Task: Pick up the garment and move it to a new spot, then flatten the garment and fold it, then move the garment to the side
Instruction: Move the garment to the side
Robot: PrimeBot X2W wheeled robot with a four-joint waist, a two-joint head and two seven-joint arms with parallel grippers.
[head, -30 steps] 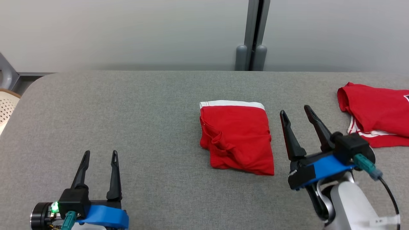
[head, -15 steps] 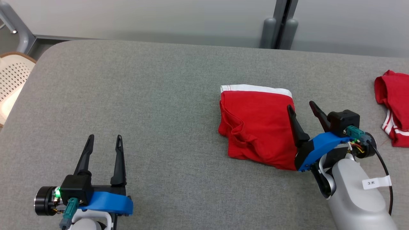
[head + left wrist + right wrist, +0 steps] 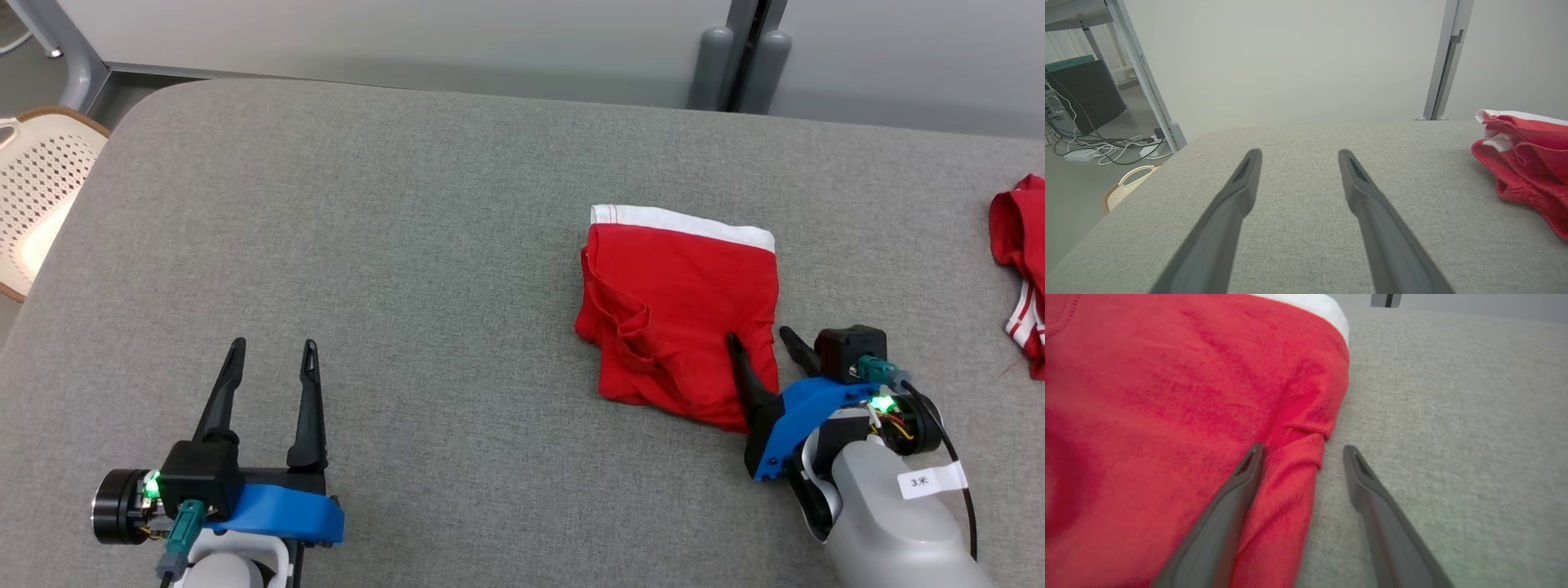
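Now right gripper [image 3: 758, 335] sits lower, astride edge of folded red fabric garment [image 3: 669, 302], jaws wide, empty. Fold looks done; sideways move next.

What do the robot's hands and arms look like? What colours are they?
The left gripper and right gripper each have two long, pointy black fingers on a blue bracket, with a green light and a teal plug. The right forearm is smooth pale grey, with a black cable and a white tag marked 3.
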